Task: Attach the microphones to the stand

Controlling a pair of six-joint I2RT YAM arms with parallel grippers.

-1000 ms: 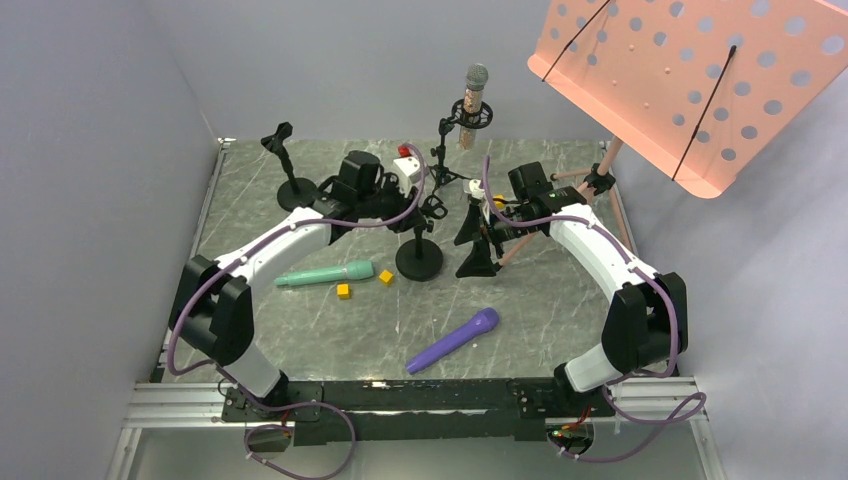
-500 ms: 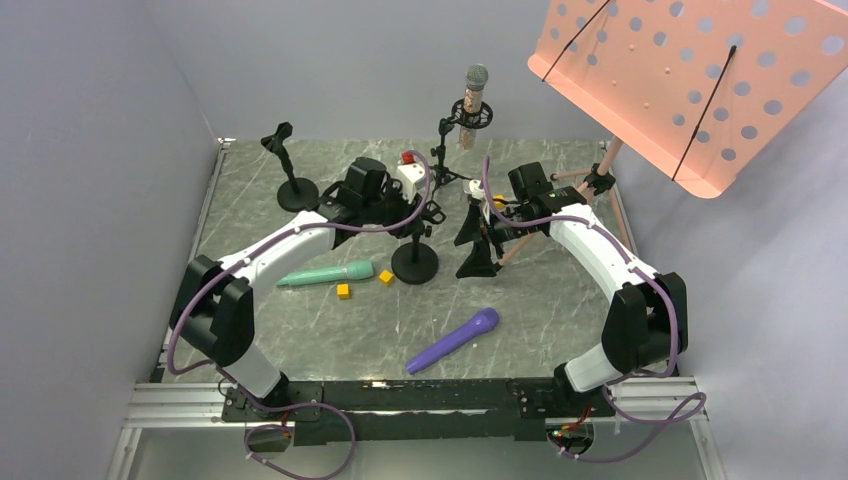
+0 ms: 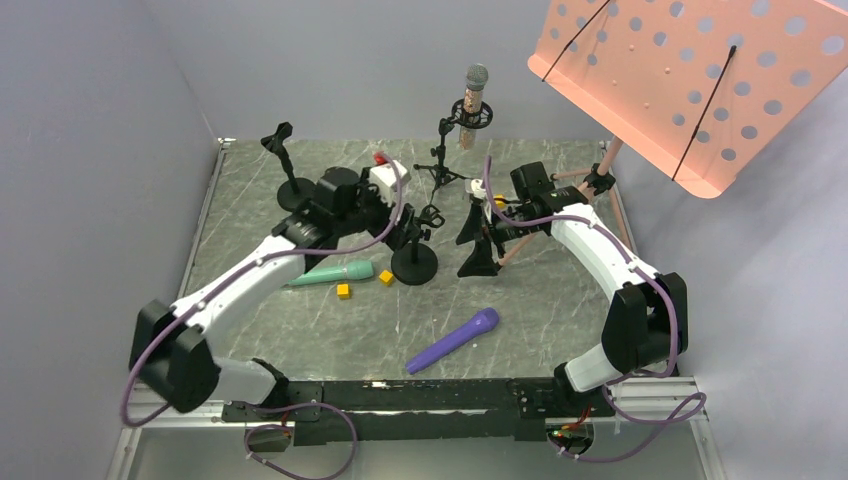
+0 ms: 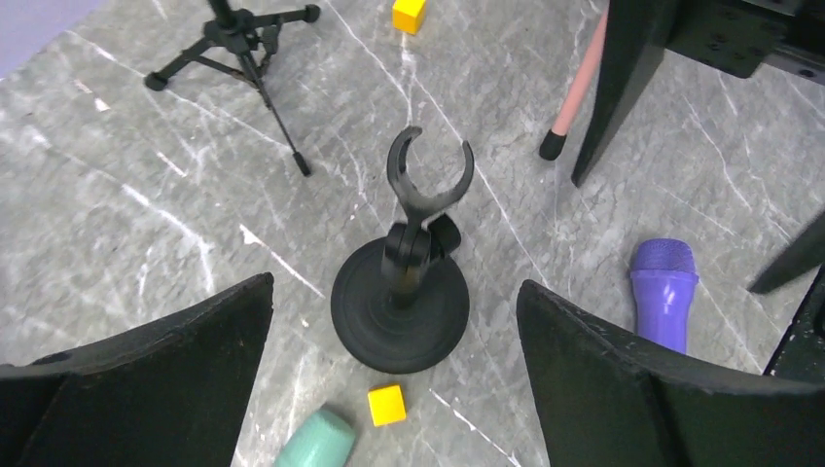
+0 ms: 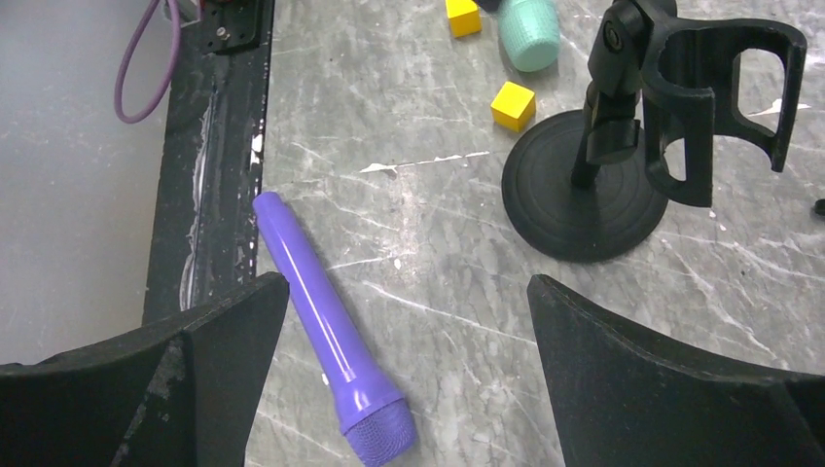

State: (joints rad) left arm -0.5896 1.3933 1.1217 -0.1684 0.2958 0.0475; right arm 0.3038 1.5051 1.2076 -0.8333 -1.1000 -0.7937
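Observation:
The glittery pinkish-copper microphone point(image 3: 472, 105) stands clipped in the tripod stand point(image 3: 441, 165) at the back. On the table lie the teal-green microphone point(image 3: 335, 273) and the purple microphone point(image 3: 452, 340), also seen as point(image 5: 326, 326). A round-base stand point(image 3: 414, 262) has an empty clip point(image 4: 429, 180). My left gripper point(image 4: 394, 284) hangs open just left of and above it, apart from it. My right gripper point(image 5: 409, 282) is open over the bare table between the purple microphone and that stand, holding nothing.
A second round-base stand point(image 3: 290, 170) is at the back left. Small yellow cubes point(image 3: 343, 291) point(image 3: 386, 277) lie by the teal microphone. A pink music stand point(image 3: 690, 80) overhangs the back right, its legs point(image 4: 574, 97) near my right arm. Grey walls enclose the table.
My left gripper has opened, let go of the round-base stand's stem and drawn back to the left. The stand stays upright. The right arm has not moved.

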